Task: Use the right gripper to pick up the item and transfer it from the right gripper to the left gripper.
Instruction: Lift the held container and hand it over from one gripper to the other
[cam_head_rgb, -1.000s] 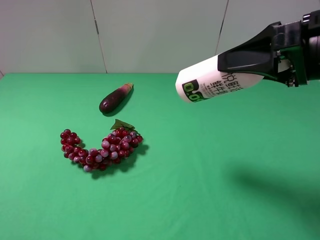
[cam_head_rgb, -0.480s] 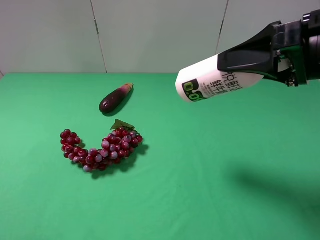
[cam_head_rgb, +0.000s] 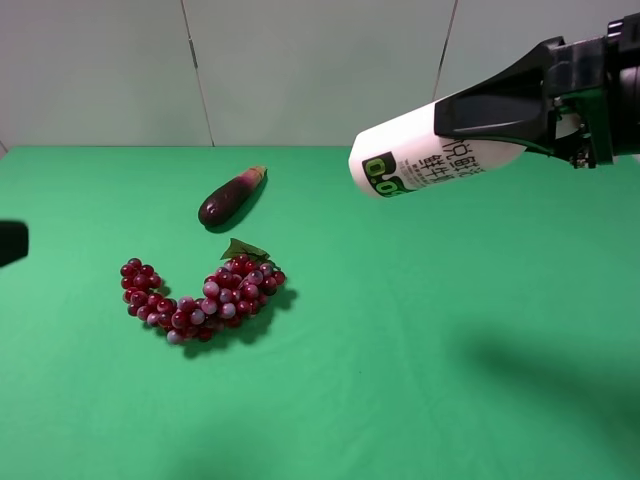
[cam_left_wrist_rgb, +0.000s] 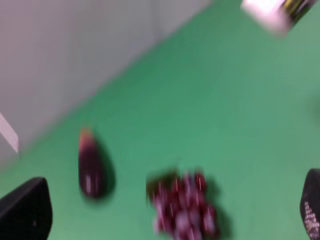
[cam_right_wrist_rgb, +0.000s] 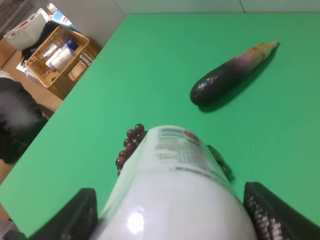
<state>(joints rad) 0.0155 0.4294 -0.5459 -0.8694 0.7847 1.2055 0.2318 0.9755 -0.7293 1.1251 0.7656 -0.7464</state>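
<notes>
The item, a white bottle (cam_head_rgb: 400, 160) with a green-and-black label, is held in the air above the right back part of the green table (cam_head_rgb: 420, 330), lying roughly level. My right gripper (cam_head_rgb: 445, 118) is shut on its upper body. In the right wrist view the bottle (cam_right_wrist_rgb: 175, 190) fills the space between the two black fingers (cam_right_wrist_rgb: 75, 215). My left gripper (cam_head_rgb: 8, 243) just shows as a dark shape at the left edge. In the blurred left wrist view it (cam_left_wrist_rgb: 172, 192) is open and empty, and the bottle (cam_left_wrist_rgb: 270, 10) is far off.
A dark purple eggplant (cam_head_rgb: 230, 196) lies at the back left. A red grape bunch (cam_head_rgb: 205, 298) lies in front of it. Both also show in the right wrist view, the eggplant (cam_right_wrist_rgb: 230, 75) and the grapes (cam_right_wrist_rgb: 131, 145). A basket (cam_right_wrist_rgb: 60, 55) stands off the table.
The left gripper has come into the exterior view at the left edge. The right gripper still holds the bottle.
</notes>
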